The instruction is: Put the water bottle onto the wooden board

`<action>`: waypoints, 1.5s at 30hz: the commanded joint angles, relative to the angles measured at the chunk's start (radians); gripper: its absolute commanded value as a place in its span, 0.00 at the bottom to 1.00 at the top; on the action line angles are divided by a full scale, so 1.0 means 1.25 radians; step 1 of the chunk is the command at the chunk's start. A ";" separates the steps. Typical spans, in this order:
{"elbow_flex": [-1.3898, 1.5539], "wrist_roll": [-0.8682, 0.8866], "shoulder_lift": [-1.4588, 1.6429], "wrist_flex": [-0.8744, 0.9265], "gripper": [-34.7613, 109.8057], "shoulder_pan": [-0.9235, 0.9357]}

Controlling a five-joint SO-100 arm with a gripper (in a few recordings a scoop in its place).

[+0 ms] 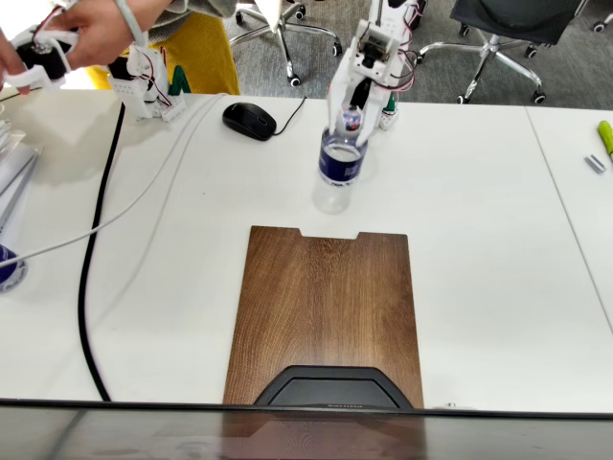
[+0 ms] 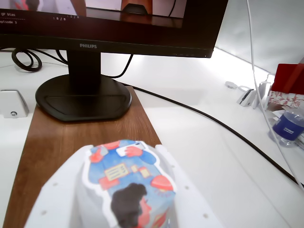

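**Gripper at bottle top, bottle off board**

Fixed view: bottle (image 1: 338,172) is held upright just over the white table (image 1: 479,220), just behind the board's (image 1: 326,316) notched short edge, apart from it. White gripper (image 1: 351,123) comes down from above, fingers either side of the cap and neck; they are clenched on it. Black mouse (image 1: 249,120) sits left of the bottle, near. Monitor base (image 1: 326,388) rests on the board's near end. Black cable (image 1: 96,249) runs down the table's left side.

Wrist view: sticker-covered bottle cap fills the bottom; board (image 2: 71,137) ahead with monitor stand (image 2: 83,95) on it. A second bottle (image 2: 289,127) with blue label at far right.
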 commanded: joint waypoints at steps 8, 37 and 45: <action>0.013 -0.029 0.071 0.013 0.24 -0.020; -0.404 -0.020 -0.535 -0.355 0.24 -0.093; -0.461 0.034 -0.782 -0.530 0.24 -0.085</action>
